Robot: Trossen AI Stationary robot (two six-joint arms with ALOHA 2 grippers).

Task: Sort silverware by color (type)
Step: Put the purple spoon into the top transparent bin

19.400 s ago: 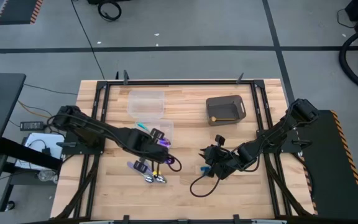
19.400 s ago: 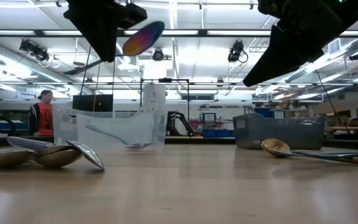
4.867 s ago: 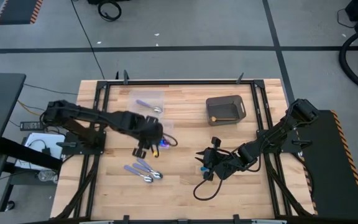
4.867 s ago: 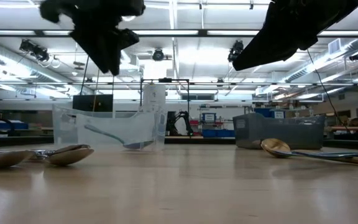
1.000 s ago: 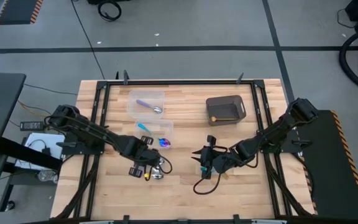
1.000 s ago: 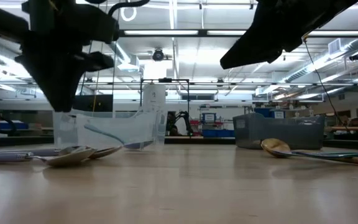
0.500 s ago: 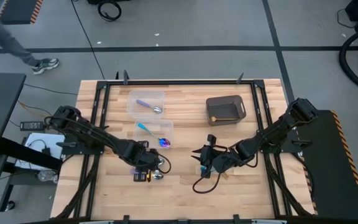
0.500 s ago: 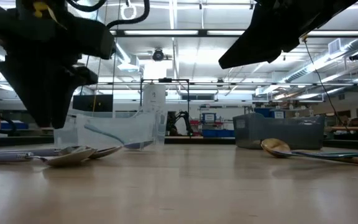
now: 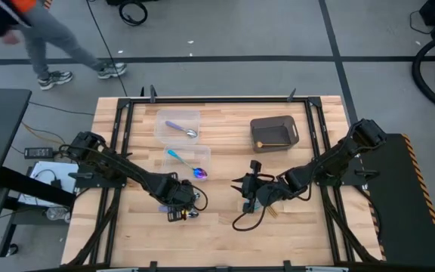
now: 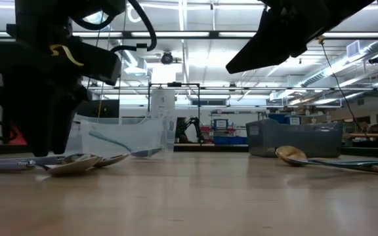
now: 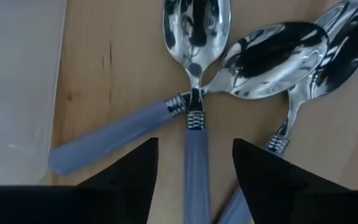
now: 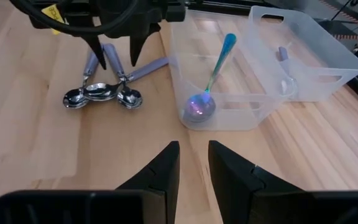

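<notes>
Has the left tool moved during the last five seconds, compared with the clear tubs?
Yes. The left tool went from beside the nearer clear tub toward the table's front edge, and now stands open over the lavender spoons.

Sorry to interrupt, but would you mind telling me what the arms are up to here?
They are sorting silverware. The left gripper is low over three lavender spoons on the table, jaws open astride the middle handle. One tub holds a lavender spoon, the nearer tub a teal spoon, and the grey bin something gold. The right gripper waits mid-table, empty.
</notes>
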